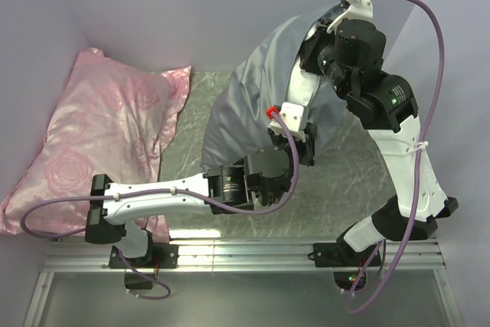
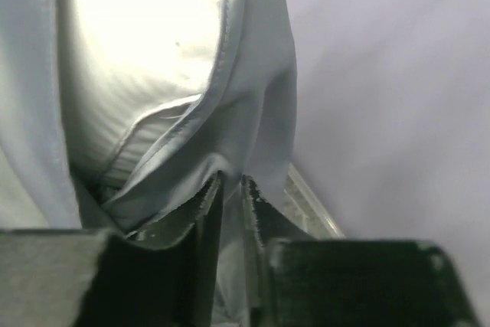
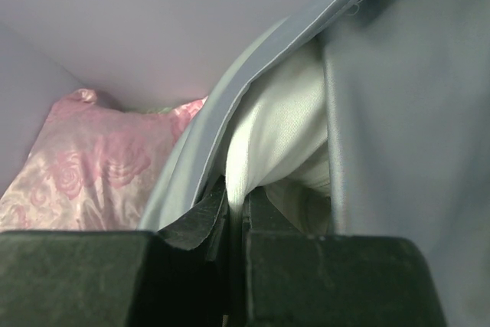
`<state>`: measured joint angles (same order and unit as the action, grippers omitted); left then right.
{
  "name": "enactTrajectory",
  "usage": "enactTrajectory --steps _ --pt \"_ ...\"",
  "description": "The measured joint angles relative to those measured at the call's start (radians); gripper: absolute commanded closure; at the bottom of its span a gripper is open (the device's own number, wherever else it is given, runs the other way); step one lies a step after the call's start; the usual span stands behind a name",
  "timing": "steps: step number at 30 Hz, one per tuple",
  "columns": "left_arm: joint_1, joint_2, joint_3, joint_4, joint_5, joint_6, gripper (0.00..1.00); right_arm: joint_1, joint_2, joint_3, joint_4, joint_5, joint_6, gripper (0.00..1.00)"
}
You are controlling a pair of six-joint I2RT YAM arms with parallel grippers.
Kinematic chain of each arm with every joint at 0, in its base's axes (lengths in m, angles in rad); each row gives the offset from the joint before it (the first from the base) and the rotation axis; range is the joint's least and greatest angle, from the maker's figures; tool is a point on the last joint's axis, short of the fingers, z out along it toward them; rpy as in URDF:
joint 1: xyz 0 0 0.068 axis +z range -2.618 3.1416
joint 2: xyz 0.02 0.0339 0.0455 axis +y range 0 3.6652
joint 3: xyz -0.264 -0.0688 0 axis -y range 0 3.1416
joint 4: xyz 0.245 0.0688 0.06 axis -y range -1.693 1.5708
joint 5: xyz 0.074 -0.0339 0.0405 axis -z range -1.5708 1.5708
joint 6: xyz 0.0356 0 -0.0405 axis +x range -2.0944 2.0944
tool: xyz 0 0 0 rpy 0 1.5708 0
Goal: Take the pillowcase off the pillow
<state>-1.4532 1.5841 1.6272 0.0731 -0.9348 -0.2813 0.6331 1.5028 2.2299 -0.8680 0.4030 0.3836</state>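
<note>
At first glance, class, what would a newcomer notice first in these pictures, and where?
The shiny grey-blue pillowcase hangs lifted in the middle between both arms, the left claw closing on its cloth. At its open edge the white pillow shows, nipped by the right claw. A pink pillow with roses lies far left against the wall.

The pillowcase (image 1: pixel 245 105), at the left claw (image 2: pixel 232 189): smooth grey-blue satin cloth, sheeny. The pillow (image 3: pixel 279 135), above the right claw (image 3: pixel 236 206): matt white cloth, finely woven. Left of that claw, pink pillow (image 3: pixel 84 166): glossy rose-figured satin.
</note>
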Motion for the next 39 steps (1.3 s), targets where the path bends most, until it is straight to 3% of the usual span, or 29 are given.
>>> enactTrajectory --steps 1,3,12,23,24,27,28,31,39 --pt "0.001 0.008 0.007 0.002 0.000 0.005 0.90 0.003 0.000 0.000 0.000 0.001 0.000 1.00" --pt "0.004 0.026 0.016 0.008 0.011 0.020 0.99 0.008 0.001 0.000 0.000 0.005 0.000 1.00" --pt "0.006 0.044 -0.014 -0.008 0.162 -0.029 1.00 0.015 0.022 0.024 -0.001 0.020 -0.011 1.00" --pt "0.008 0.018 -0.315 -0.033 0.241 -0.183 0.99 0.017 0.037 0.048 -0.008 0.025 -0.020 1.00" --pt "0.010 0.011 -0.333 -0.035 0.250 -0.187 0.98 0.017 0.037 0.048 -0.008 0.025 -0.020 1.00" --pt "0.012 -0.016 -0.342 -0.037 0.285 -0.183 0.70 0.019 0.037 0.050 -0.010 0.025 -0.022 1.00" --pt "0.011 -0.035 -0.342 -0.033 0.294 -0.180 0.53 0.019 0.037 0.050 -0.010 0.025 -0.023 1.00" --pt "0.003 -0.117 -0.333 -0.030 0.311 -0.174 0.39 0.023 0.037 0.050 -0.012 0.027 -0.024 1.00" --pt "-0.010 -0.199 -0.145 0.021 0.214 -0.141 0.37 0.038 0.039 0.050 -0.011 0.037 -0.024 1.00"
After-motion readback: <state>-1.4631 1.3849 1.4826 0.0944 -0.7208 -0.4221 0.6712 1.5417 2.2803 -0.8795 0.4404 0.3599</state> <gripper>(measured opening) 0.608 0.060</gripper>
